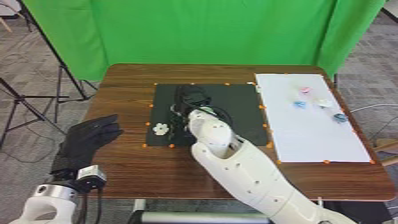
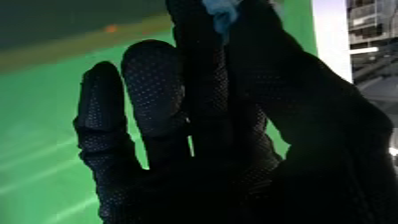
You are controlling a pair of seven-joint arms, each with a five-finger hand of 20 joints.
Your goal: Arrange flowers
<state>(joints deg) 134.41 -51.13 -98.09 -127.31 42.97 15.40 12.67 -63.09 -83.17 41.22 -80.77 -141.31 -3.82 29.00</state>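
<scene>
In the head view my right hand (image 1: 193, 95) is over the black mat (image 1: 240, 95), towards its far side. The right wrist view has my right hand (image 2: 213, 85) with thumb and finger pinching a light blue flower (image 2: 222, 11) at their tips. A white flower (image 1: 161, 129) lies on the mat's left part, near its front. On the white sheet at the right are a pink flower (image 1: 306, 90), a light blue flower (image 1: 299, 104), a white flower (image 1: 323, 103) and a darker blue flower (image 1: 340, 118). My left hand (image 1: 87, 140) is at the table's left edge, fingers relaxed.
The brown wooden table (image 1: 124, 92) carries the mat and, to its right, the white sheet (image 1: 311, 142). Small orange markers line both. A green curtain (image 1: 204, 35) hangs behind the table, and a black stand (image 1: 53, 95) is on the floor at the left.
</scene>
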